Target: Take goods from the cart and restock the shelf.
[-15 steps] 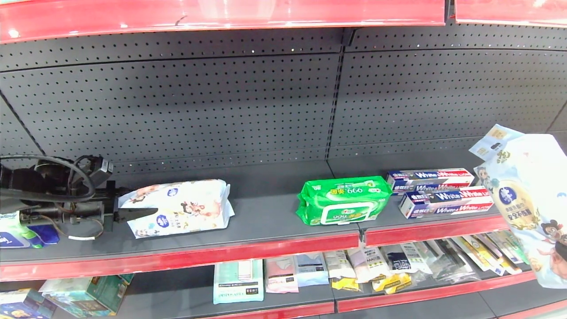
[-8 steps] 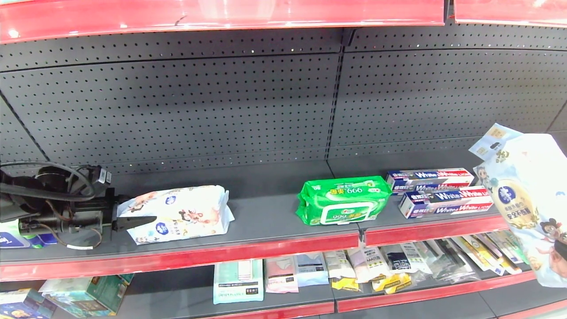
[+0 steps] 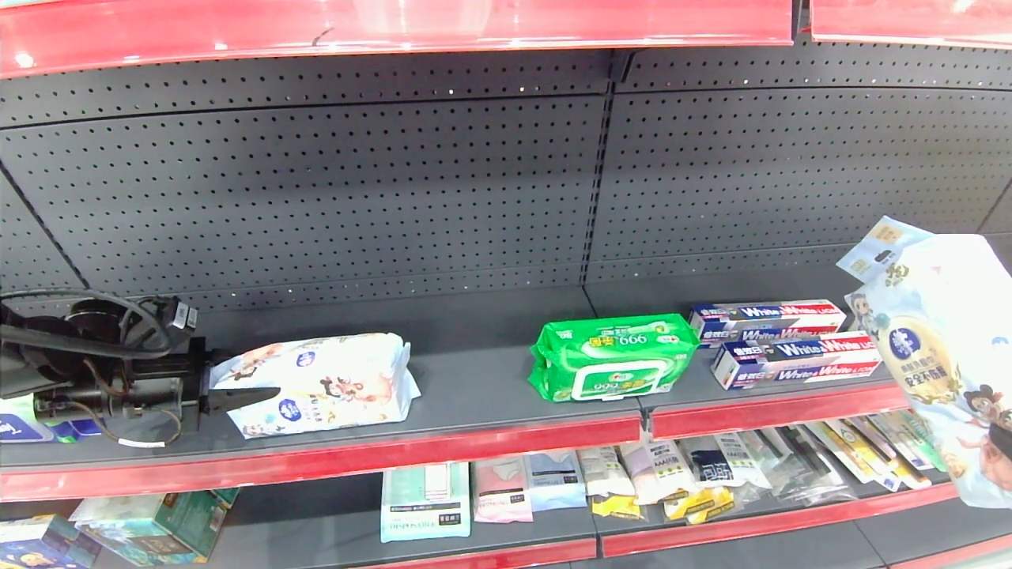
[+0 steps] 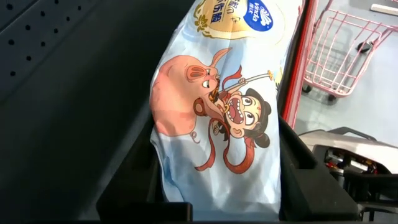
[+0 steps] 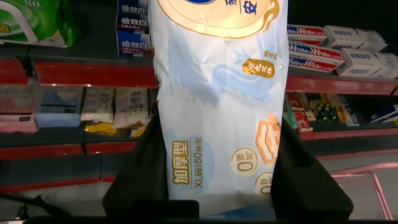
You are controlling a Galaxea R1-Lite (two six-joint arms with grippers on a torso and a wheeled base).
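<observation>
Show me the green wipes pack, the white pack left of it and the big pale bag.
green wipes pack [image 3: 613, 357], head view, middle of top face
white pack [image 3: 324, 383], head view, middle of printed face
big pale bag [image 3: 937, 363], head view, middle of printed front

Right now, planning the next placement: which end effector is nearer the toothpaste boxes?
Right. The right end effector holds a blue pack just right of the toothpaste boxes; the left end effector grips a white pack far left on the shelf.

Cartoon pack [image 3: 324, 382] left on the shelf [image 3: 474, 399], wipes pack [image 3: 613, 356] centre, toothpaste boxes [image 3: 791, 348] right
</observation>
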